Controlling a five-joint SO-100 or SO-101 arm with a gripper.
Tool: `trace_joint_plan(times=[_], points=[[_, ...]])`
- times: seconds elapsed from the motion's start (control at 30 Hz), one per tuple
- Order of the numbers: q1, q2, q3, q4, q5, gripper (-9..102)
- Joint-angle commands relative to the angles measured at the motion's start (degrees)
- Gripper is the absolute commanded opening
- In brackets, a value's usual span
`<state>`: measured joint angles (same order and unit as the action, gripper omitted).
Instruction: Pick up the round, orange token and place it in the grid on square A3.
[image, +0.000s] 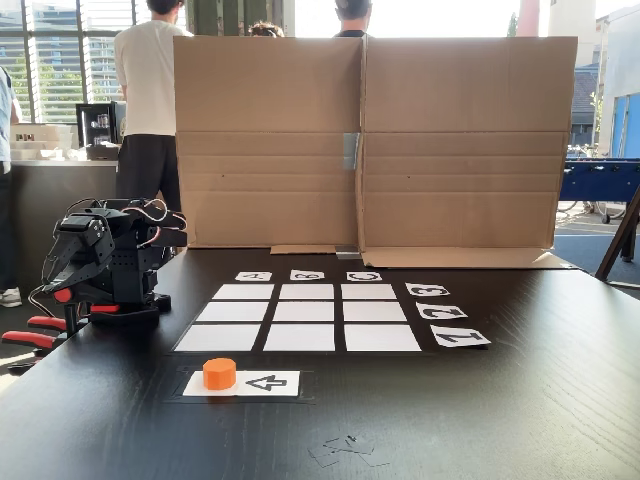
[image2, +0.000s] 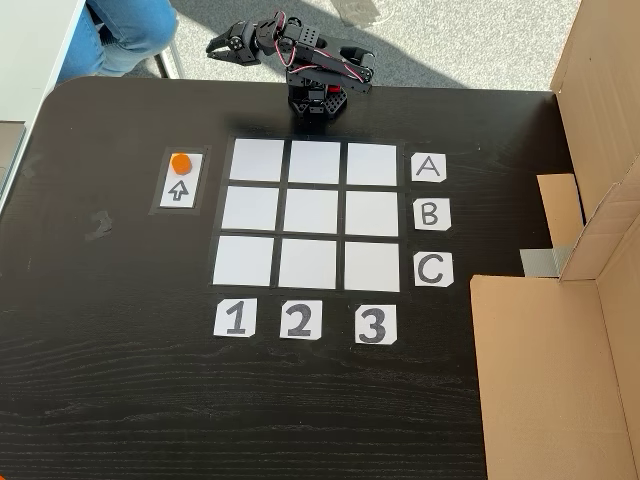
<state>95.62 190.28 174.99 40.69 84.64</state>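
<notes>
A dark wooden table (image2: 120, 400) carries the grid (image2: 314, 214), label cards, an arrow card (image2: 180, 180) and cardboard (image2: 550, 380).

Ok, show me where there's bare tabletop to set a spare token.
Free: the wide black stretch below the number labels in the overhead-style fixed view, and the strip left of the arrow card. Crowded: the grid, the arm base above it, and the cardboard on the right.

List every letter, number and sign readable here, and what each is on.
"A", "B", "C": paper labels right of the grid.
"1", "2", "3": labels below it.
Arrow: on the card under the orange token.
</notes>
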Motion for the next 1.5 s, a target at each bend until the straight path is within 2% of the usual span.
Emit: trace_joint_plan(times=[0.0,0.93,1.07,1.23,1.33,1.47], points=[[0.1,0.4,0.1,-0.9,0.4,0],[-0.7,-0.2,-0.2,-0.9,-0.1,0],[-1.7,-5.4,-2.4,-1.1,-2.4,0],[-1.6,-19.7,-12.8,-0.7,-2.4,0],[-2.5,-29.8,-22.6,3.3,-2.1,2],[-3.8,-40.7,-38.3,16.3,-2.2,3]])
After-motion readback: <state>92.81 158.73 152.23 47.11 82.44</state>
